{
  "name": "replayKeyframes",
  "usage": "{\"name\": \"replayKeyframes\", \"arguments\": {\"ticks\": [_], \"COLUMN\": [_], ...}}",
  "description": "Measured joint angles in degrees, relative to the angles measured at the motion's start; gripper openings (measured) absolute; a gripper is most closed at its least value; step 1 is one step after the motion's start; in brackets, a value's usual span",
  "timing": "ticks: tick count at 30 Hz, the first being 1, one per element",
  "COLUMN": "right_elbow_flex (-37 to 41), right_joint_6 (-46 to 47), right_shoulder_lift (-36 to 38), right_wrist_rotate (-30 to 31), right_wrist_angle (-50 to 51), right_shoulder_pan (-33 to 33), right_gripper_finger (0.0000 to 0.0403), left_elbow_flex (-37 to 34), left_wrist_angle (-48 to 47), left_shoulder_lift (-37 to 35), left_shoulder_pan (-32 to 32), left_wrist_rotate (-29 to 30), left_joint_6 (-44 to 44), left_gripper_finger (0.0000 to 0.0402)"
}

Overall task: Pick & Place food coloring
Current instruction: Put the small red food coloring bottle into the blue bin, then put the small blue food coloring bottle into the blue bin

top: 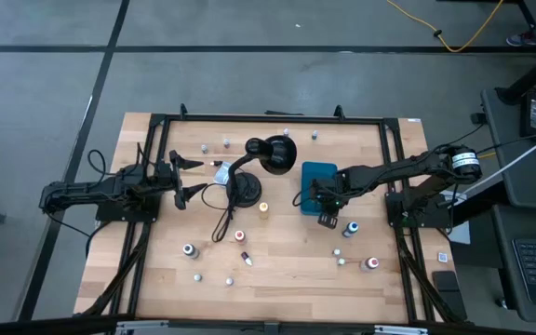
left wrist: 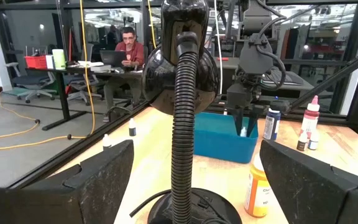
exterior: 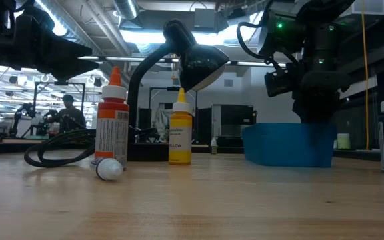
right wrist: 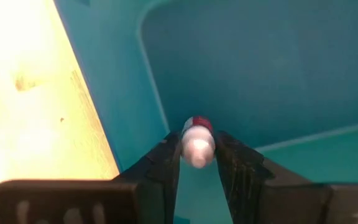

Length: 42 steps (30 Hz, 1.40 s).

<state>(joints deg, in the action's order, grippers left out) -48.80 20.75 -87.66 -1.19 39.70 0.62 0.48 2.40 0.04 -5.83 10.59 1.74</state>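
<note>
My right gripper [right wrist: 197,163] points down into the teal box [right wrist: 272,68], close to its near wall, and is shut on a tiny whitish food coloring bottle [right wrist: 197,146] with a red end. In the high view this gripper [top: 328,207] hangs over the box's near edge [top: 316,210]. More food coloring bottles stand scattered on the wood: a yellow one [top: 263,208], a blue one [top: 350,228], a red one [top: 372,263] and several more. My left gripper [top: 192,178] waits open at the table's left side, level, facing the black desk lamp [top: 249,172]. My right gripper pinches the bottle's whitish body [right wrist: 196,149] between its two fingertips [right wrist: 170,158]. The fingers come from above, pointing down into the box. The bottle sits at their free ends, its red end [right wrist: 199,123] toward the box floor, clear of the floor as far as shows.
The lamp's base and cord [top: 223,219] lie mid-table between the arms. An orange-capped bottle [exterior: 113,120] and a yellow one [exterior: 180,130] stand near the lamp, and a small one [exterior: 109,169] lies on its side. A person sits at a desk beyond the table [left wrist: 128,46].
</note>
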Motion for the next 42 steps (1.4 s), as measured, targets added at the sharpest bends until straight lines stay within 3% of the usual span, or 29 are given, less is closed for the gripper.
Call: {"name": "replayKeyframes", "arguments": {"ticks": [9, 20, 26, 32, 37, 42], "right_elbow_flex": [-1.16, -12.82, -20.35, -26.78, -29.49, -29.66], "right_joint_6": [-0.10, -2.57, -6.57, -10.35, -15.13, -18.14], "right_shoulder_lift": [0.60, 6.43, 8.33, 8.48, 8.48, 7.77], "right_wrist_rotate": [0.00, 3.88, 14.59, 20.49, 23.78, 22.83], "right_wrist_angle": [1.56, 18.16, 24.31, 24.79, 22.26, 16.24], "right_shoulder_pan": [-0.02, 0.83, 1.16, -4.99, -13.04, -23.17], "right_gripper_finger": [0.0145, 0.0144, 0.0144, 0.0153, 0.0195, 0.0236], "left_elbow_flex": [0.01, 0.00, -0.01, -0.01, 0.00, 0.00], "left_wrist_angle": [-0.01, 0.00, 0.00, -0.01, 0.00, -0.01], "left_shoulder_lift": [-0.01, 0.01, 0.00, -0.01, -0.01, -0.01], "left_shoulder_pan": [0.00, -0.01, -0.01, -0.02, -0.01, -0.01], "left_wrist_rotate": [0.00, 0.00, 0.00, 0.00, 0.00, 0.00], "left_joint_6": [0.00, 0.02, 0.01, 0.02, 0.00, 0.00], "left_gripper_finger": [0.0345, 0.0345, 0.0345, 0.0345, 0.0345, 0.0345]}}
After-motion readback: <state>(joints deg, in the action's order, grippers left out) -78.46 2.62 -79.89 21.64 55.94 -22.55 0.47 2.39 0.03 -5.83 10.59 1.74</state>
